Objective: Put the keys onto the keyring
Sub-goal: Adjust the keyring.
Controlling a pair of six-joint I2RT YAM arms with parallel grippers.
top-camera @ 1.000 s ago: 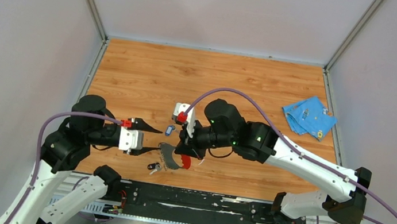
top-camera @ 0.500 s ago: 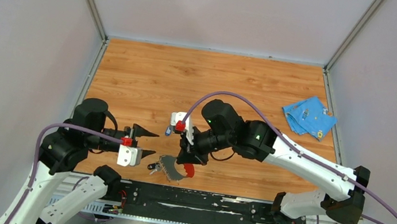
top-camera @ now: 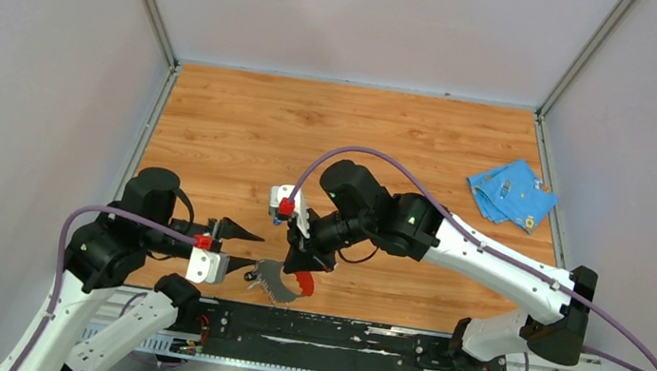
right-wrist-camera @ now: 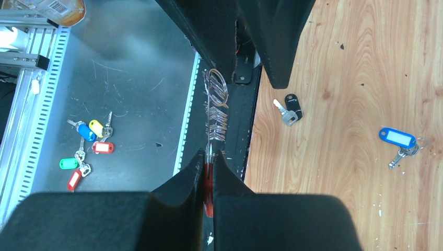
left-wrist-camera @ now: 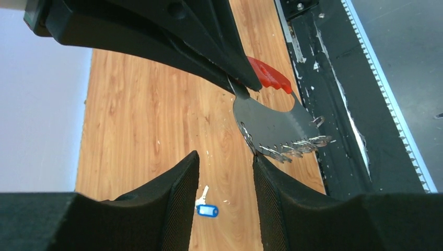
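My right gripper is shut on the red end of the keyring, holding it edge-up high above the table's near edge. Its grey part carries a row of small metal rings. My left gripper is open and holds nothing, and its right fingertip is close to the ringed edge. The black-headed key lies on the wood below the keyring. The blue-headed key lies further back, seen between my left fingers.
A crumpled blue cloth lies at the far right of the wooden table. The black base rail runs along the near edge. Below the table, several coloured key tags lie on a metal surface.
My right arm has carried the keyring nearer the front edge. My left gripper has shifted toward the front edge too and stays open.
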